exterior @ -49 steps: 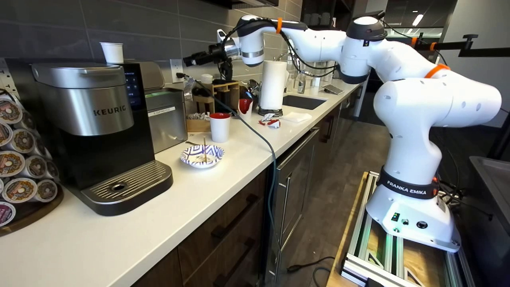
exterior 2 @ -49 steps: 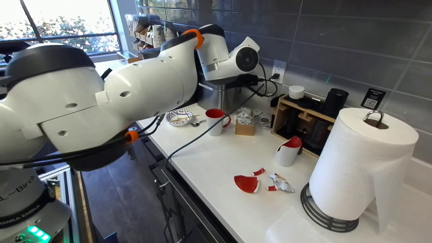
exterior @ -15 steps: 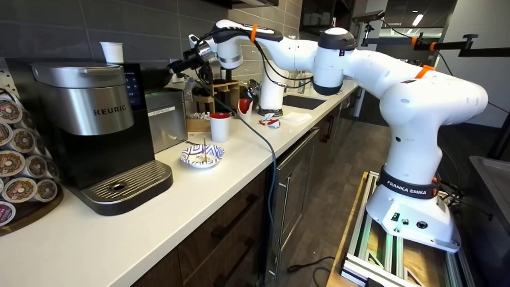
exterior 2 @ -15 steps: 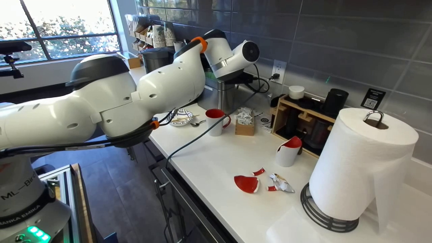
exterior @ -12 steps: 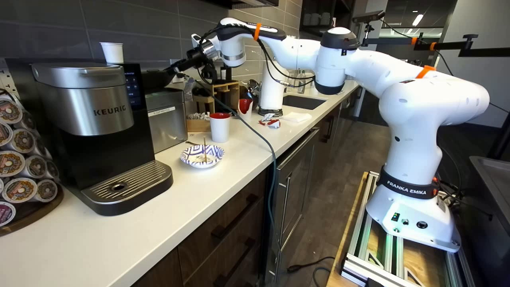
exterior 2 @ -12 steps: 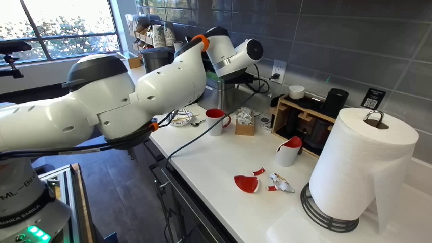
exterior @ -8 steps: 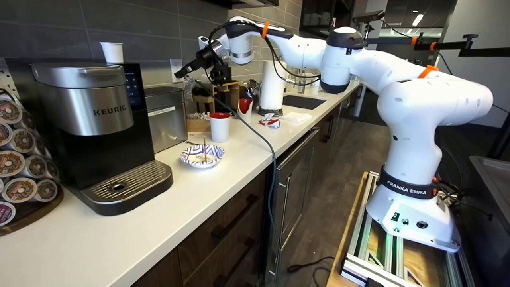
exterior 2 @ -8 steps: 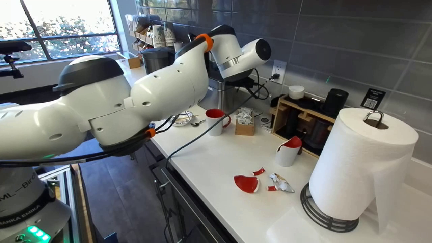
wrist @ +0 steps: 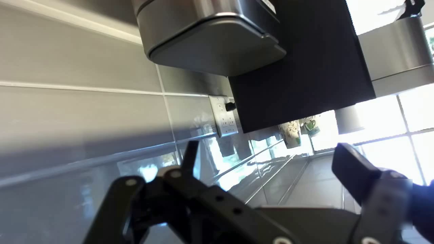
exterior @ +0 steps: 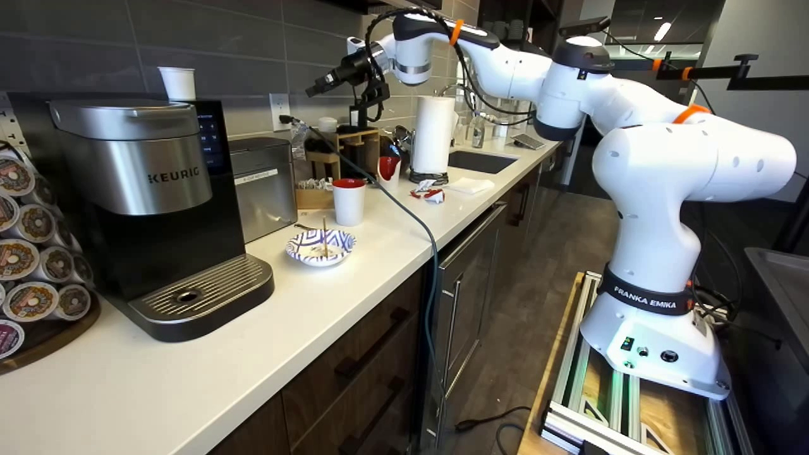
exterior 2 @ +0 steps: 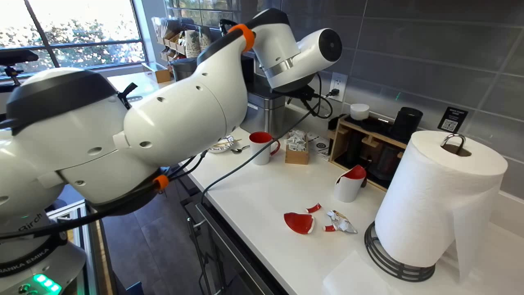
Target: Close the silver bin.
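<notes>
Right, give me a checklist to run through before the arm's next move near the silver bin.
1. The lid of the silver bin is down: ok, it lies flat in an exterior view.
2. The jaws are free: ok, open in the wrist view with nothing between them.
3. The jaws are off the silver bin: ok, they hang higher than the lid and apart from it.
4. The lid is latched: cannot tell, no catch shows.
5. The cable is out of the way of the arm: cannot tell, it runs across above the counter.
</notes>
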You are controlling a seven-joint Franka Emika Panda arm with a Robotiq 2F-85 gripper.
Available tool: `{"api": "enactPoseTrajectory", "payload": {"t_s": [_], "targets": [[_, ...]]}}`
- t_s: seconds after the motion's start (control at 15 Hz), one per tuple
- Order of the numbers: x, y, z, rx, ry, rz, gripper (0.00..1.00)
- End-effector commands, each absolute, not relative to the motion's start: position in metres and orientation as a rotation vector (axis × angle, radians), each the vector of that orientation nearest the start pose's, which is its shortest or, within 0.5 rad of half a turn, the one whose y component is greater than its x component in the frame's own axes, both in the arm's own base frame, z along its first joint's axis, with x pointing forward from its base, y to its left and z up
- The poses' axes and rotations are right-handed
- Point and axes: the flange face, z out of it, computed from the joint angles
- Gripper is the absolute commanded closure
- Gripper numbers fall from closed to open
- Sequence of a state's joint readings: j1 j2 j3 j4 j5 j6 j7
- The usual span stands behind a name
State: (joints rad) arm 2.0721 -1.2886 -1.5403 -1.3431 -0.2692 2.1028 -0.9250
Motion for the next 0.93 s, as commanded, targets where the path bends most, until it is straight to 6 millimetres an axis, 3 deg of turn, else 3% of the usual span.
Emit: {"api": "enactPoseTrajectory", "payload": {"t_s": [0.0, 0.27, 0.6, 0.87], "targets": [[0.680, -0.115, 0.477, -1.971, -0.892, -1.024, 0.00], [0.635, -0.112, 0.474, -2.071, -0.782, -1.000, 0.00], [0.563, -0.107, 0.478, -2.235, -0.612, -1.028, 0.00], [0.504, -0.082, 0.483, -2.378, -0.495, -1.054, 0.00]]}}
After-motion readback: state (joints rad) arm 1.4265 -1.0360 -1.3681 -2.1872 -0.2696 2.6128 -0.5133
